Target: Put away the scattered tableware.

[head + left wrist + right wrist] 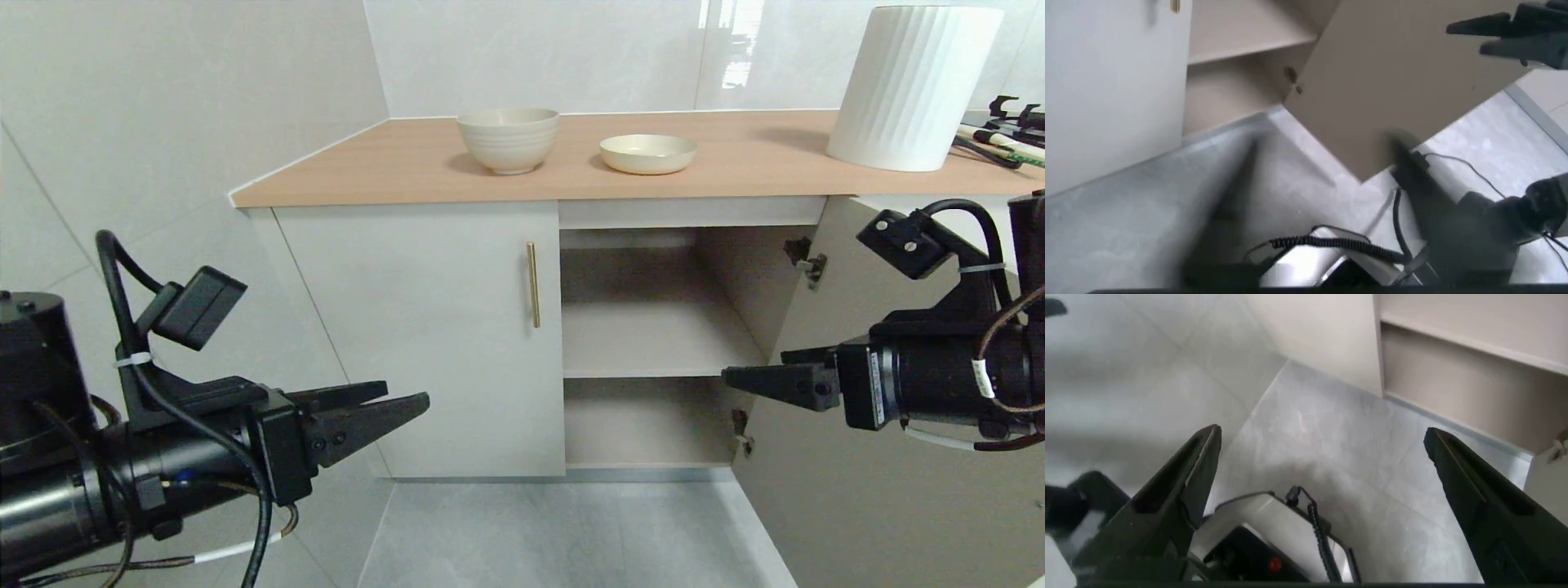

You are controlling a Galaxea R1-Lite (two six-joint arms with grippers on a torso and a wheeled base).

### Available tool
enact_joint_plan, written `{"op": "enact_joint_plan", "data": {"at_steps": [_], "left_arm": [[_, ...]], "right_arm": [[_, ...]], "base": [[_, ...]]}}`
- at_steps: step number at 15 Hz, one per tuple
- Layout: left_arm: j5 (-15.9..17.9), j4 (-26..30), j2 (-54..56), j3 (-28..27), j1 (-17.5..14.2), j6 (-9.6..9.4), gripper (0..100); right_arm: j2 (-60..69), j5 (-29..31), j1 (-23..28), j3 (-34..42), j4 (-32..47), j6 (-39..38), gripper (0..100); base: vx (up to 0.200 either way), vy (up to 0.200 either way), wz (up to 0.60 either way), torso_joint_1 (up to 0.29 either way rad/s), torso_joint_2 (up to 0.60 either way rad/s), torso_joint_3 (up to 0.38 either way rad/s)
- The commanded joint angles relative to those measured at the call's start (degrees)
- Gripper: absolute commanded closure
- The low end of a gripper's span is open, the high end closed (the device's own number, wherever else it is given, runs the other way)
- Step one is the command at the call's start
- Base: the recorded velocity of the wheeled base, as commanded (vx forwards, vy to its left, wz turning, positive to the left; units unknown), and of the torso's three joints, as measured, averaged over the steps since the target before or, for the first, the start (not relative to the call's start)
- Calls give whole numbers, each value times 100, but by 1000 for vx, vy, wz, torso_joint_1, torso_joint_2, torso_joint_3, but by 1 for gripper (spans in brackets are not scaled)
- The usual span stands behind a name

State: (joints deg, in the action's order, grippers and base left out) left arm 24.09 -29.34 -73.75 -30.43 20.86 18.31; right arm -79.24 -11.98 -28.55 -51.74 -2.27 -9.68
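bowl (508,139) & plate (647,153) on the desk (392,175) looked stiff, slick, breakable, prob light, best pinched at the rim; left gripper (406,394) & right gripper (1319,437) jaws were spread, empty.

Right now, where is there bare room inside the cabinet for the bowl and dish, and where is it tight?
Both levels beside the open door are bare: the middle shelf and the cabinet floor, bordered by the closed door. Tightest at the hinge side, where the right gripper hangs.
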Motion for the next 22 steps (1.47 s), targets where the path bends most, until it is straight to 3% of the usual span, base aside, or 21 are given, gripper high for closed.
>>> {"op": "enact_joint_plan", "data": {"at_steps": [1,4,7,9,14,22], "left_arm": [[-9,25,63,-218,-337,-3,0],[-18,403,124,-394,-425,-38,0],[-106,632,124,-394,-425,-434,0],[-106,728,203,-438,-433,-434,0],[-106,957,239,-570,-618,-442,0],[-106,966,221,-570,-636,-451,0]], "right_arm": [[66,12,-19,-38,-2,-16,0],[-57,12,-37,-56,-11,-25,0],[-48,12,-89,-56,-11,-25,0],[-39,56,-142,-47,-11,-25,0],[-48,179,-195,-47,-11,-16,0],[-30,135,-204,76,-28,-25,0]], "base": [[0,0,0,0,0,0],[0,0,0,0,0,0],[0,0,0,0,0,0],[0,0,0,0,0,0],[200,0,0,4,0,3],[175,0,0,0,3,2]]}}
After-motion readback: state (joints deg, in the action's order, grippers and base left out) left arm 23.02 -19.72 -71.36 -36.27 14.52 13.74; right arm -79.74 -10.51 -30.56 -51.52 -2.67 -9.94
